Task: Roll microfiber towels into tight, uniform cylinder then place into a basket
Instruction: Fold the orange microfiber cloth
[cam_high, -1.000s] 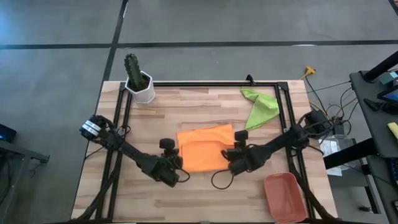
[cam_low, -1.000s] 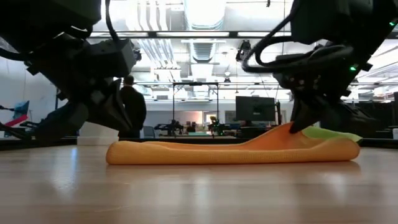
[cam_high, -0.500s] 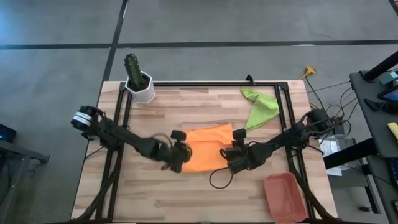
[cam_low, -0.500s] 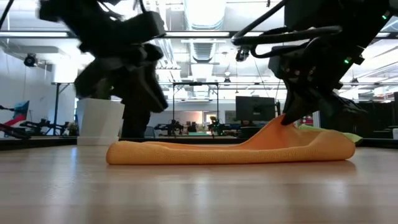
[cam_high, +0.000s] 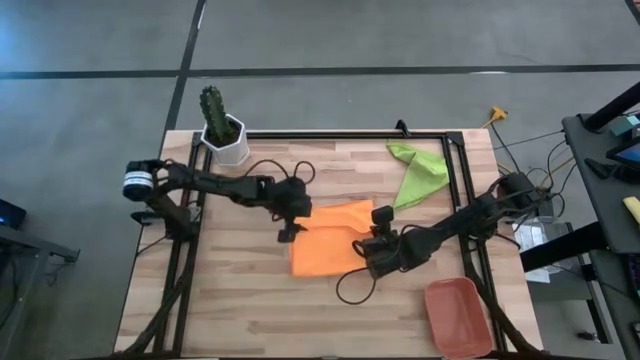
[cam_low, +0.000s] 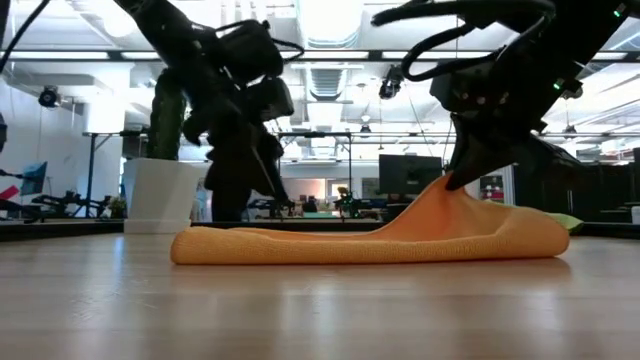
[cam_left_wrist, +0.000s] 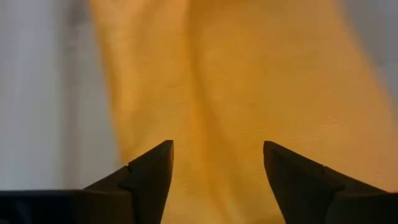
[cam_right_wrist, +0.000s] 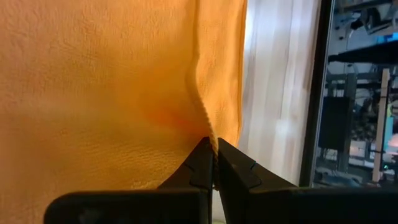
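Note:
The orange microfiber towel (cam_high: 330, 240) lies folded flat in the middle of the table. My left gripper (cam_high: 287, 232) hangs open over its left edge, and the cloth (cam_left_wrist: 249, 81) shows below the spread fingers without touching them. My right gripper (cam_high: 366, 248) is shut on the towel near its right edge. The green towel (cam_high: 420, 170) lies crumpled at the far right. The terracotta basket (cam_high: 458, 315) stands at the near right corner. My right gripper pinches a raised ridge of the orange cloth (cam_right_wrist: 206, 127) between its two fingers, just inside the towel's right edge. The fingers slant down from the table's right side. The cloth is drawn up into a taut peak (cam_low: 440, 195); the rest of the towel lies on the table.
A white pot with a cactus (cam_high: 225, 135) stands at the far left corner. A black frame rail (cam_high: 330, 134) runs along the far edge and down both sides. Bare wood (cam_high: 250, 310) lies near the front, left of the basket.
My left gripper has swung from the towel's near left corner toward the far edge, along the towel's left side, rising and turning as it went; its fingers now stand wider apart. The towel stays in place, still pinched up at the right.

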